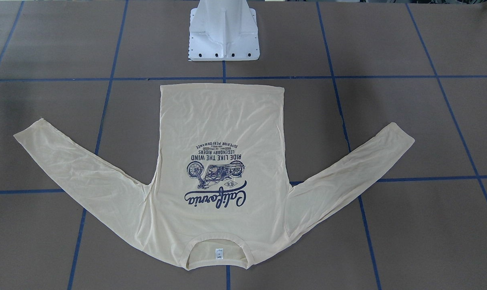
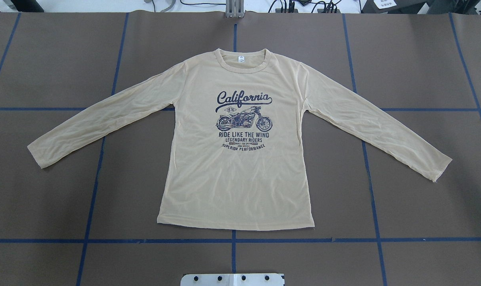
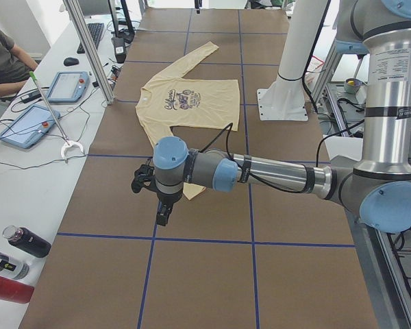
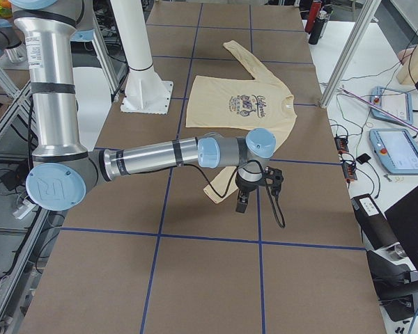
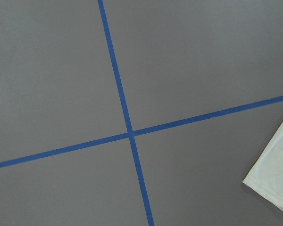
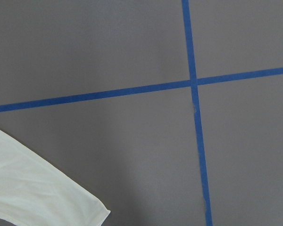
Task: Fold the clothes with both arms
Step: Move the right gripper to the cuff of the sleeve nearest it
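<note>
The cream-yellow long-sleeved T-shirt (image 2: pixel 240 178) lies flat on the table, print up, both sleeves spread out, neckline away from the robot. It also shows in the front view (image 1: pixel 223 121). No arm shows in the overhead or front views. In the left side view my left gripper (image 3: pixel 161 209) hangs above the table by the near sleeve end. In the right side view my right gripper (image 4: pixel 242 202) hangs by the other sleeve end. I cannot tell whether either is open or shut. A sleeve cuff (image 5: pixel 276 174) shows in the left wrist view and another cuff (image 6: pixel 37 188) in the right wrist view.
The white pedestal base (image 1: pixel 224 36) stands just behind the shirt's hem. Blue tape lines (image 2: pixel 232 240) grid the brown table. Beyond the far edge is a desk with tablets (image 3: pixel 27 125), bottles (image 3: pixel 27 241) and a seated person (image 3: pixel 3 62).
</note>
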